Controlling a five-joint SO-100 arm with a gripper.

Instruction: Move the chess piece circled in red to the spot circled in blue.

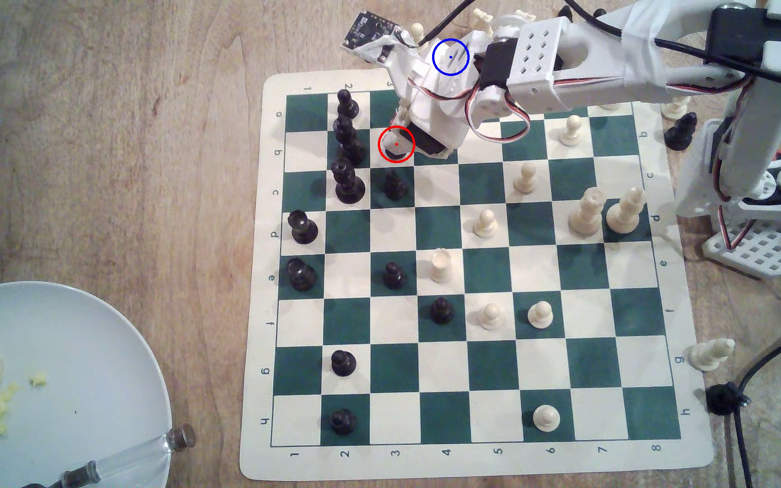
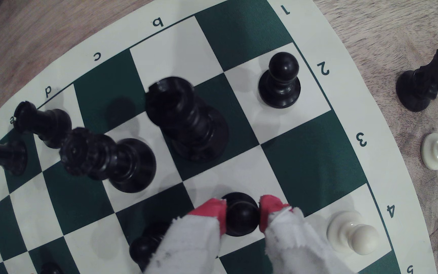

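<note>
The chess piece circled in red is a black pawn [image 2: 241, 216] on a white square in the board's row b, column 3. In the exterior view the red ring marks it, and only its dark base [image 1: 394, 153] peeks out under the arm. My gripper [image 2: 241, 212] has its red-taped fingertips [image 2: 212, 209] pressed against both sides of the pawn's round head, shut on it, while the base rests on the board. The spot circled in blue [image 1: 450, 57] lies beyond the board's far edge; the ring is drawn over my white wrist, which hides the wood beneath.
Tall black pieces [image 1: 348, 141] stand close by in column 2, and another black pawn [image 1: 395, 184] sits one square nearer on c3. A white pawn [image 2: 352, 231] stands beside the gripper. White pieces [image 1: 418, 32] and a black knight [image 2: 423, 81] stand off the board. A plate [image 1: 74, 338] lies at the exterior view's lower left.
</note>
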